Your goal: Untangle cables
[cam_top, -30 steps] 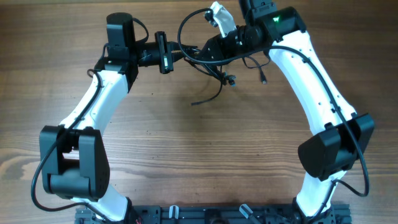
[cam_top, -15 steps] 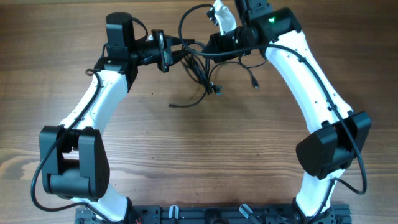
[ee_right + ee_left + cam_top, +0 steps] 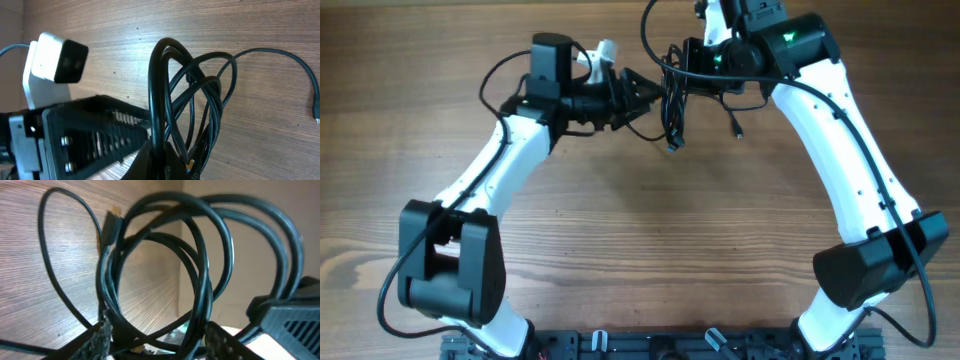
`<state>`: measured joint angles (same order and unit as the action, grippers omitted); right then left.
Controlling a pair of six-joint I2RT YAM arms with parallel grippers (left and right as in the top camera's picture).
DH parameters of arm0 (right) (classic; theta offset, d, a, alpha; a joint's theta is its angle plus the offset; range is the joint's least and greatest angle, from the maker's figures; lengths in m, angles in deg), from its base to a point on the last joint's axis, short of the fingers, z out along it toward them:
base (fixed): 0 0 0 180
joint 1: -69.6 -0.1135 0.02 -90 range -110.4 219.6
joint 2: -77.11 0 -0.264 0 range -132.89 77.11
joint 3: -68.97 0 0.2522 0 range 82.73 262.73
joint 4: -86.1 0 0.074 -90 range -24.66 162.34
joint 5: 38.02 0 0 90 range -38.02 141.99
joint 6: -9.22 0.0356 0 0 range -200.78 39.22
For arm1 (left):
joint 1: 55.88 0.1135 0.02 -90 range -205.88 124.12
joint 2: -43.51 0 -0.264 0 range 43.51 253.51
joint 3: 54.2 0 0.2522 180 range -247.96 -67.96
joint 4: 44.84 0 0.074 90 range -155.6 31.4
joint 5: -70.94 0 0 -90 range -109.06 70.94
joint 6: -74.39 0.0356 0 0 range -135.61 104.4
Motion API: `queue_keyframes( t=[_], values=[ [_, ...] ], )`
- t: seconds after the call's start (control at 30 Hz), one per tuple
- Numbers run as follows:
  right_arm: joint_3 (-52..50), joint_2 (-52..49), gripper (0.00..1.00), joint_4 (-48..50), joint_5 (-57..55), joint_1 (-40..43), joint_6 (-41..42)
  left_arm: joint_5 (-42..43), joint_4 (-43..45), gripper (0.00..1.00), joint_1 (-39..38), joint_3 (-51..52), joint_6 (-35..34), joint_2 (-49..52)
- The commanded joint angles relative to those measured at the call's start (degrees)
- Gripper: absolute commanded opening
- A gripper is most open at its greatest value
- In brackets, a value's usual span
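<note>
The cables (image 3: 672, 110) are a bundle of thin black loops hanging off the table at the back centre. My right gripper (image 3: 682, 62) is shut on the top of the bundle (image 3: 200, 95), its jaws pinched on one strand (image 3: 162, 160). One loose end with a small plug (image 3: 739, 131) trails to the right (image 3: 316, 112). My left gripper (image 3: 638, 92) points right, just left of the bundle. In the left wrist view its fingers (image 3: 102, 340) stand apart, with loops (image 3: 200, 255) passing between and in front of them. A gold-tipped plug (image 3: 114, 214) shows among the loops.
The wooden table (image 3: 650, 230) runs under both arms. A black rail (image 3: 650, 345) lies along the front edge. The left arm's wrist with its white camera (image 3: 52, 60) sits close beside the right gripper.
The left gripper has moved right toward the bundle and opened. The right gripper has closed on the cables and carried them right. The trailing end is still on the table.
</note>
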<state>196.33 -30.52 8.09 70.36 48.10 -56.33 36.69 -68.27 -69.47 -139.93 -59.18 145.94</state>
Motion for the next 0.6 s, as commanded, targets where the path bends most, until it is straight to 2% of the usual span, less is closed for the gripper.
queue_keyframes(
  t=[0.0,0.13,0.2,0.3,0.33,0.43,0.47,0.57],
  values=[
    [0.81,1.03,0.04,0.11,1.7,-0.09,-0.33,1.07,1.77,0.68,-0.35,-0.37,5.03,-0.31],
    [0.81,1.03,0.04,0.35,1.66,-1.22,-0.5,6.16,7.04,0.68,-0.35,-0.37,6.45,-0.31],
    [0.81,1.03,0.04,0.33,2.69,-1.51,-1.49,5.9,5.86,0.63,-0.37,-0.37,8.5,-0.22],
    [0.81,1.03,0.04,0.39,5.62,-1.51,-1.97,0.87,1.7,0.54,-0.42,-0.37,8.87,-0.04],
    [0.81,1.03,0.04,0.37,6.64,-1.51,-1.99,-1.64,-0.63,0.52,-0.42,-0.37,8.9,0.04],
    [0.81,1.03,0.04,0.94,11.43,-1.51,-2.47,-2.32,-1.92,0.5,-1.2,-0.37,8.87,1.14],
    [0.81,1.03,0.04,1.25,13.18,-1.51,-2.91,-2.56,-1.97,0.48,-1.57,-0.37,8.87,1.49],
    [0.83,1.81,0.04,1.88,18.01,-1.49,-3.76,-8.28,-2.21,0.3,-2.45,-0.37,8.79,2.38]
  ],
)
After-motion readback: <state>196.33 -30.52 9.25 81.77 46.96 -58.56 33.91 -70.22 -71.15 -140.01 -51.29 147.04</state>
